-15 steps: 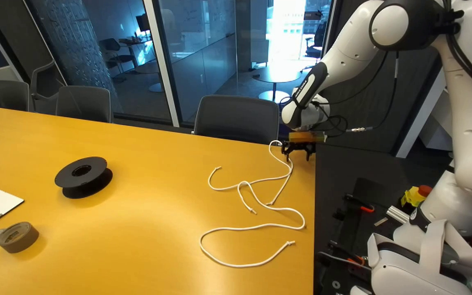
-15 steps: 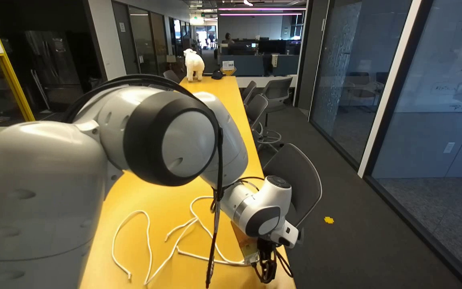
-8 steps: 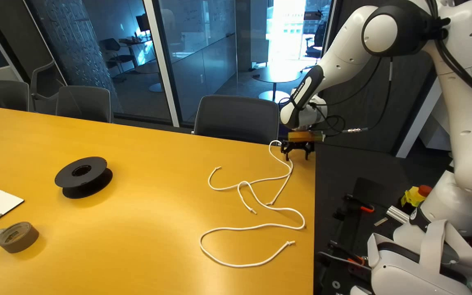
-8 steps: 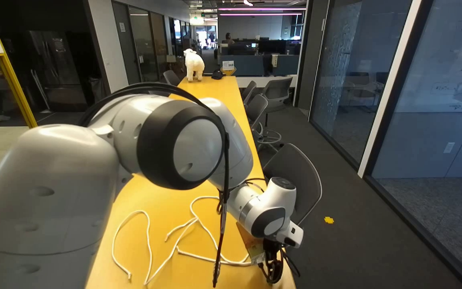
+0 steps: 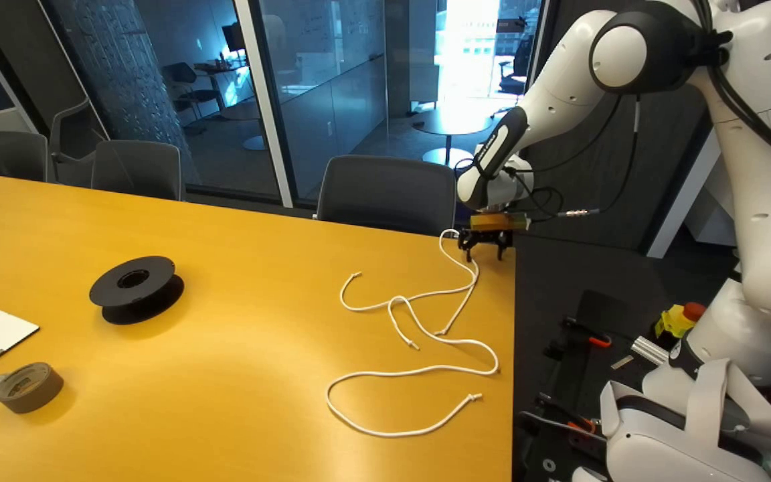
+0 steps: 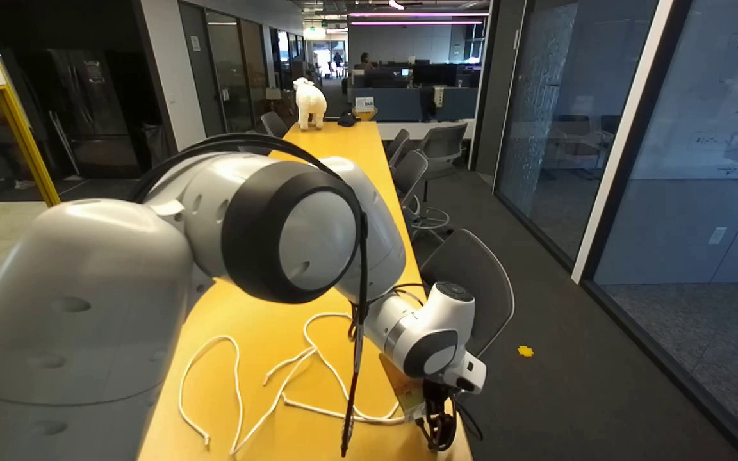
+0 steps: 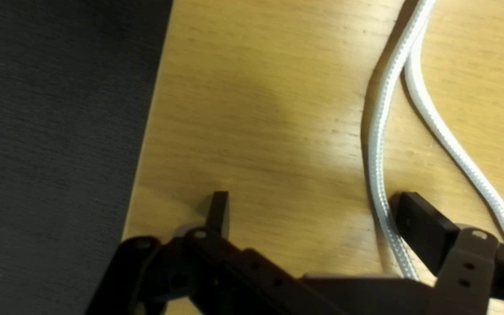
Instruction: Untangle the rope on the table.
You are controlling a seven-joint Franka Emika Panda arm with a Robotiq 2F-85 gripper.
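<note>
Winding in loose, overlapping curves at one end of the glossy yellow-orange tabletop, thin white braided rope, knobby at the tips, one strand running ungripped between the wide-spread jaws of the gripper

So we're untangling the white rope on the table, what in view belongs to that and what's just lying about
Part of the job:
white rope
yellow table
gripper, open

Just lying about:
black spool
brown tape roll
white animal figure

Free table between spool and rope
</note>
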